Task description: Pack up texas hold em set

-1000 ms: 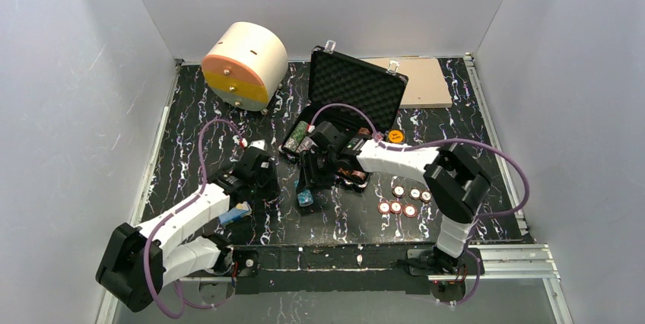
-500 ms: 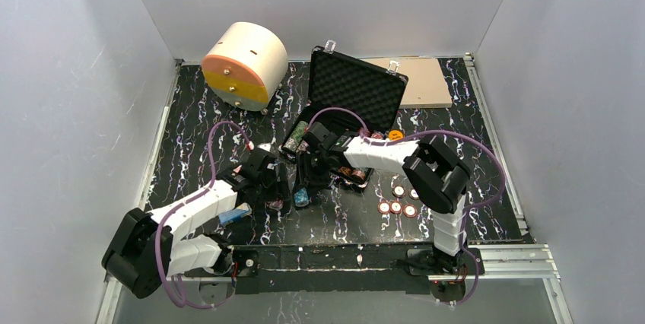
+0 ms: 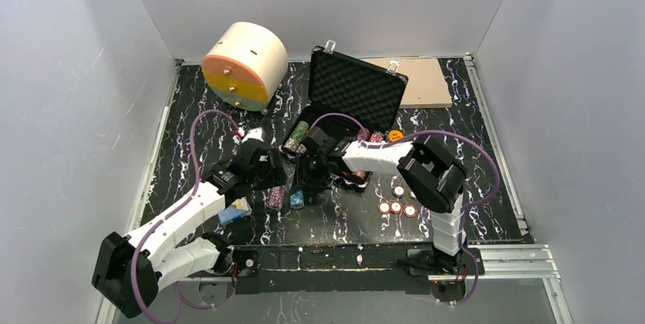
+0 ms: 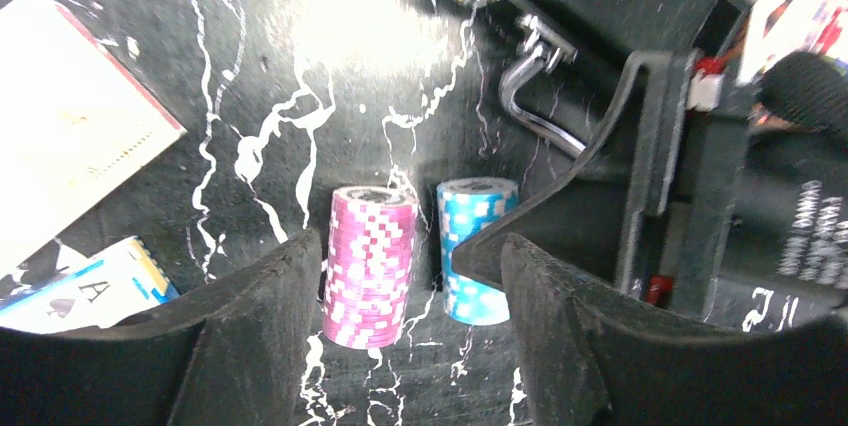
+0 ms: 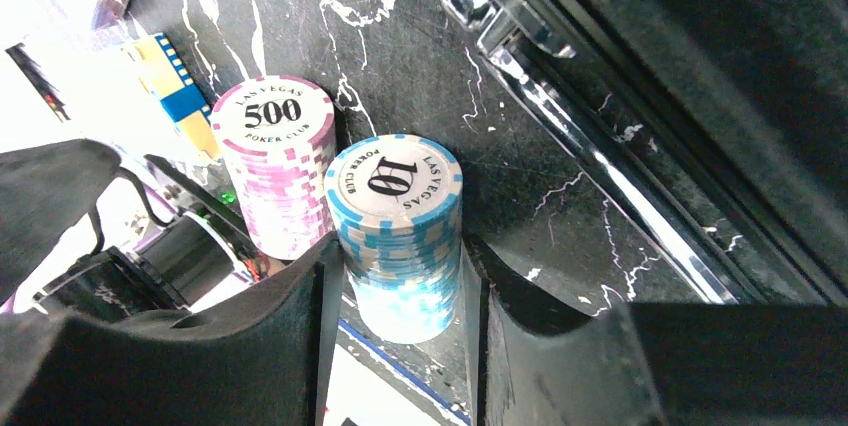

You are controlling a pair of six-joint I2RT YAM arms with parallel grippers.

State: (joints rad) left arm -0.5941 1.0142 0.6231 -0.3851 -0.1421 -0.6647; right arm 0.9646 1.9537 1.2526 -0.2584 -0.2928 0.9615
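Observation:
The black briefcase stands open at mid-table, foam lid up, with a green chip stack in its base. In front of it a pink chip stack and a blue chip stack lie side by side on the table. My left gripper is open above the pink stack, which lies free close to the left finger. My right gripper is shut on the blue stack, both pads against its sides. Several loose chips lie to the right. A blue card deck lies under my left arm.
The big cream cylinder sits at the back left and the flat tan board behind the case. The case's silver handle juts toward both stacks. An orange button lies by the case's right side. Grey walls close three sides.
My left gripper set the pink stack down beside the blue one, opened and rose. My right gripper shifted slightly left, still holding the blue stack.

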